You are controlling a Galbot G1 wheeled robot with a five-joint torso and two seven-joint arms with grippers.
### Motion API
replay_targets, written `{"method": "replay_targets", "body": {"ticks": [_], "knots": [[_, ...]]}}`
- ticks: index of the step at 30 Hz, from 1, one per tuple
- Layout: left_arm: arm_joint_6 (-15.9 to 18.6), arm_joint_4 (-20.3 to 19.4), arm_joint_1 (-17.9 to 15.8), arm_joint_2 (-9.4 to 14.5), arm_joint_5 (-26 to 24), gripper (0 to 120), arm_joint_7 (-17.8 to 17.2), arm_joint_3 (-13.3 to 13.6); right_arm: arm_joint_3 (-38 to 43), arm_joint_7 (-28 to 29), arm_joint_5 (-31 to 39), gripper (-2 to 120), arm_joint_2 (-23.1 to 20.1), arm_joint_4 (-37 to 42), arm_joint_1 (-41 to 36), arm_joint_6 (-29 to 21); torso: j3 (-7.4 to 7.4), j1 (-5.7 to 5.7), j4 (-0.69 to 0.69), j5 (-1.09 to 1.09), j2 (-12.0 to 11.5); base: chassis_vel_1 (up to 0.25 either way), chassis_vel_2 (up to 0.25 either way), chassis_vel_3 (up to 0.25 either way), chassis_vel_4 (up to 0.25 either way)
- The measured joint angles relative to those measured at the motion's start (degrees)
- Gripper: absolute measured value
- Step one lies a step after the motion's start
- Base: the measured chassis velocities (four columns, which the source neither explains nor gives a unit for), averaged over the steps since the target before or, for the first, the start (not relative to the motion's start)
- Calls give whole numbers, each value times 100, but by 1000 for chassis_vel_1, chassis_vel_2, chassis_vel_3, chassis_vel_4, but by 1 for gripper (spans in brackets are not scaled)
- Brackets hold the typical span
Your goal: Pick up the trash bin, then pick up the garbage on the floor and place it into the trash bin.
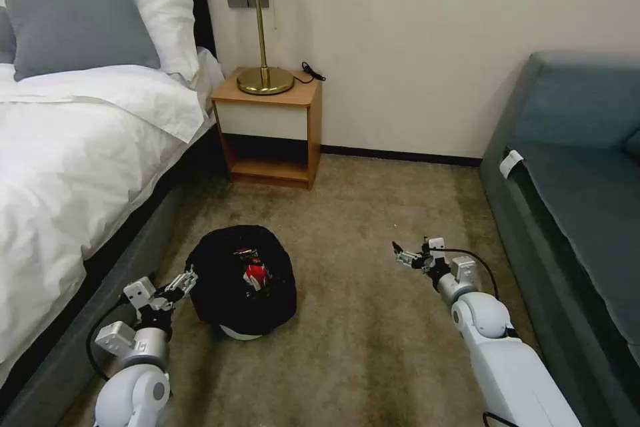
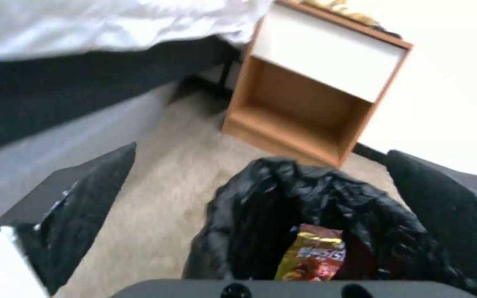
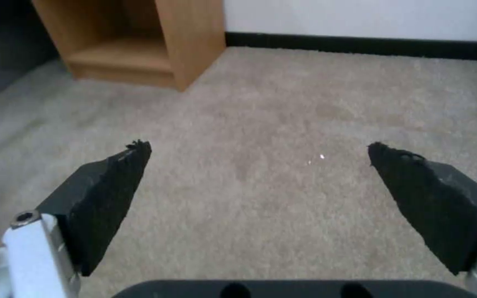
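Note:
The trash bin point(image 1: 241, 287), lined with a crinkly black bag and showing a white base, stands on the beige carpet floor point(image 1: 360, 320). Inside it lies garbage: a red-and-white wrapper point(image 1: 255, 275) and a yellow-red snack wrapper point(image 2: 313, 258). My left gripper point(image 1: 187, 278) is open just beside the bin's left rim. In the left wrist view the bin point(image 2: 304, 207) sits between and beyond the spread fingers point(image 2: 84, 198) of that gripper point(image 2: 261, 153). My right gripper point(image 1: 400, 253) hovers open over bare carpet to the bin's right; its pads point(image 3: 112, 186) hold nothing, and the gripper point(image 3: 259, 145) faces open floor.
A bed point(image 1: 73, 147) with white linen runs along the left, its dark frame close to my left arm. A wooden nightstand point(image 1: 270, 130) with a brass lamp point(image 1: 260, 20) stands against the far wall. A grey-blue sofa point(image 1: 573, 173) borders the right side.

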Motion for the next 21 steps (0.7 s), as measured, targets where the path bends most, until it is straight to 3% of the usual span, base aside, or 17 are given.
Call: {"method": "replay_targets", "body": {"ticks": [6,9,12,21], "knots": [[-146,-245,91,42,735,115,204,199,174,79,295,100,123,267,-154,-75,0,0,0,0,0,0,0,0,0],[-341,-325,134,24,1491,112,304,422,286,114,422,100,215,446,-278,-98,0,0,0,0,0,0,0,0,0],[-455,-367,165,14,1885,109,337,600,378,134,525,100,294,601,-367,-118,0,0,0,0,0,0,0,0,0],[-615,-425,220,-24,2389,100,361,1020,583,221,699,100,518,895,-607,-117,0,0,0,0,0,0,0,0,0]]}}
